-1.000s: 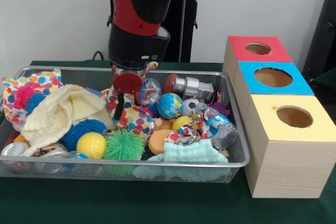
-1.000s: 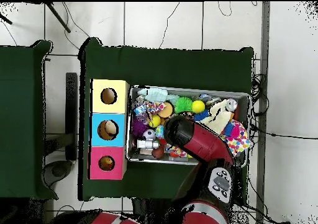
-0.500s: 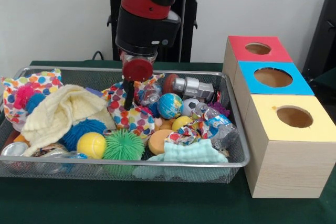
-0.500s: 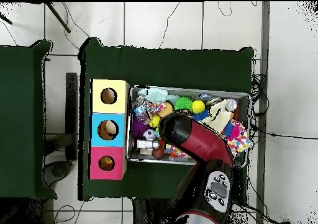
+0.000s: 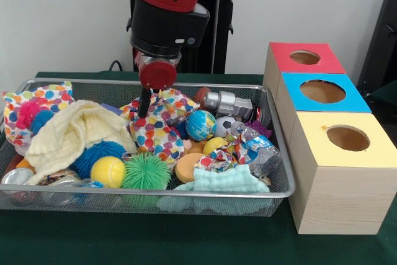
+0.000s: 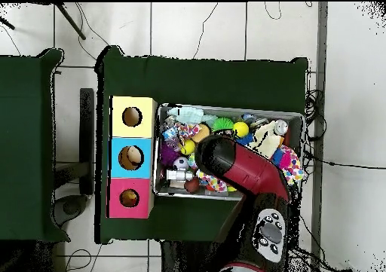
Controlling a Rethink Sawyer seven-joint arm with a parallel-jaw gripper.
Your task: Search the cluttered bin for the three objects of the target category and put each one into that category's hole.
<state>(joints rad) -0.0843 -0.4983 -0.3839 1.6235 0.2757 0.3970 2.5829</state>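
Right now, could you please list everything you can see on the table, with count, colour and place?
Wire bin: one, silver, left of the boxes.
Boxes: three wooden, tops red, blue, yellow, far to near, right side.
Polka-dot cloths: two, multicoloured, one bin centre, under the pincer, one bin far left.
Knit cloth: one, cream, bin left.
Spiky balls: one green, one blue, bin front.
Yellow balls: two, one bin front left, one right of centre.
Globe ball: one, blue, centre.
Mint cloth: one, front right.
Pincer: one, black, at the centre polka-dot cloth; grip unclear.
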